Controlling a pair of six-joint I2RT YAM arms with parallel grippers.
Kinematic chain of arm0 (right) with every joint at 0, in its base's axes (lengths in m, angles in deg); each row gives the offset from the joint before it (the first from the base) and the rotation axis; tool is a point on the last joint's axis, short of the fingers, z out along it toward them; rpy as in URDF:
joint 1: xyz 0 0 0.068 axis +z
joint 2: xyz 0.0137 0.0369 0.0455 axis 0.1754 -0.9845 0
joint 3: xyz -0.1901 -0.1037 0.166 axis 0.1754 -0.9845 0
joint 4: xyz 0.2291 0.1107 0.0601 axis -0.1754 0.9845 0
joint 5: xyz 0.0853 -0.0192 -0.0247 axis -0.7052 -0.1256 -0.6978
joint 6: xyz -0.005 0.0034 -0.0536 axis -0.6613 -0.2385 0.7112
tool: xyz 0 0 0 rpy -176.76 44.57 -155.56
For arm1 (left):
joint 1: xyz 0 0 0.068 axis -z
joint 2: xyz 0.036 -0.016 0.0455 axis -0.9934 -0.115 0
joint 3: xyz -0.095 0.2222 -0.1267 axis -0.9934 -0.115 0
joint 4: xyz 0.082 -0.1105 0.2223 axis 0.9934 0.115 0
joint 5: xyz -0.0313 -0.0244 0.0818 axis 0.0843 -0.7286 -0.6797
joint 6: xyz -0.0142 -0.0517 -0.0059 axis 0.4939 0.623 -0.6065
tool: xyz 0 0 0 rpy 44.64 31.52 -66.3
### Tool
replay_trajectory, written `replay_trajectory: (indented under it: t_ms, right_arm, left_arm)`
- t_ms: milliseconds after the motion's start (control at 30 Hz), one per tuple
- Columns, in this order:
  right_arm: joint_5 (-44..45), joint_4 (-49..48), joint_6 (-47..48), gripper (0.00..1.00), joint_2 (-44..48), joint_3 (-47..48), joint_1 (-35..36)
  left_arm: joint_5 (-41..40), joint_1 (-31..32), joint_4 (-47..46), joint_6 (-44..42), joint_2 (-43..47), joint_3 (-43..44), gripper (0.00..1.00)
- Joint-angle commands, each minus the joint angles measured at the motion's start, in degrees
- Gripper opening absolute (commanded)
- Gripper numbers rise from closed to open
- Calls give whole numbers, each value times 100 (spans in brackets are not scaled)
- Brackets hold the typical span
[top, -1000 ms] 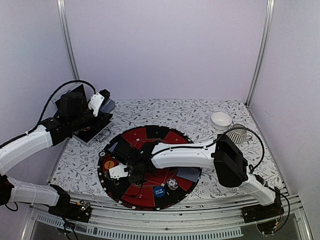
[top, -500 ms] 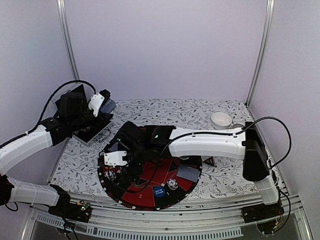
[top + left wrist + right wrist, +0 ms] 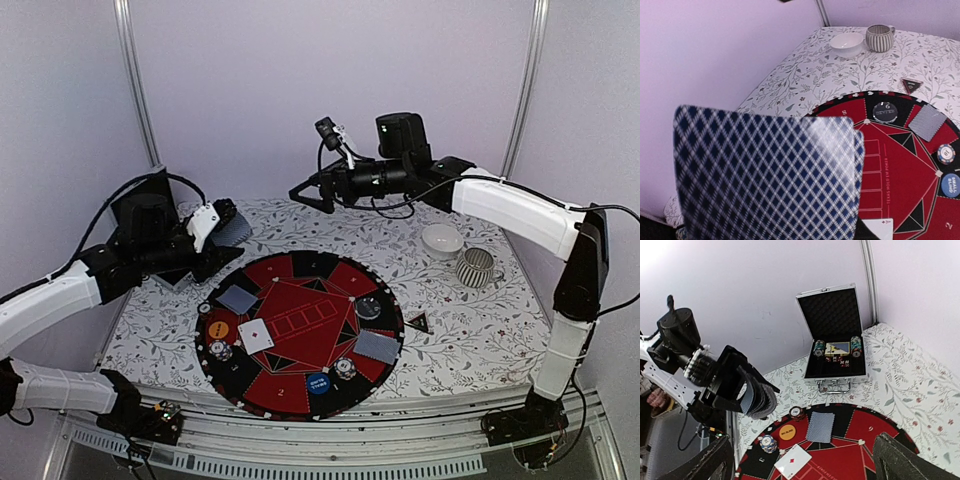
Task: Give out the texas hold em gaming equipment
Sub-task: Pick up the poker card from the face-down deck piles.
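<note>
My left gripper [image 3: 226,232] is shut on a deck of blue-checked playing cards [image 3: 765,175], held over the table's left side. The deck hides its fingers in the left wrist view. My right gripper [image 3: 308,197] hangs open and empty, high above the back of the table. On the round red-and-black poker mat [image 3: 300,300] lie a face-up card [image 3: 256,336] and two face-down cards [image 3: 237,298] [image 3: 376,346]. Also there are an orange button [image 3: 217,328], a blue button [image 3: 318,382] and poker chips [image 3: 220,350] [image 3: 345,368]. A triangle marker [image 3: 418,322] sits just off the mat's right edge.
A white bowl [image 3: 441,240] and a ribbed cup [image 3: 476,267] stand at the back right. An open metal case [image 3: 832,335] with chips and cards stands at the back left, behind my left arm. Purple walls enclose the table.
My right arm has risen from the left part of the mat to high over the back, and its gripper has opened. A face-up card now lies where it was. The left gripper shifted slightly right.
</note>
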Motion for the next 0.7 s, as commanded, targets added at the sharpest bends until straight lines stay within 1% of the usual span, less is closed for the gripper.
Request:
replay_trajectory:
  t_ms: [0, 133, 400, 533, 667]
  right_arm:
    - [-509, -393, -1640, 99, -450, 142, 186]
    - [-560, -345, -1841, 99, -864, 520, 273]
    - [-1020, -253, -1668, 99, -1494, 1192, 566]
    - [-923, -219, -1704, 99, -1804, 1413, 655]
    - [-559, -96, -1714, 100, -1976, 1549, 684]
  left_arm:
    - [445, 277, -53, -410, 179, -159, 41]
    - [378, 366, -1, -419, 47, -136, 41]
    - [377, 392, 8, -400, -39, -127, 41]
    - [358, 393, 15, -391, -49, -120, 41]
    - [374, 393, 13, -377, -34, -120, 41]
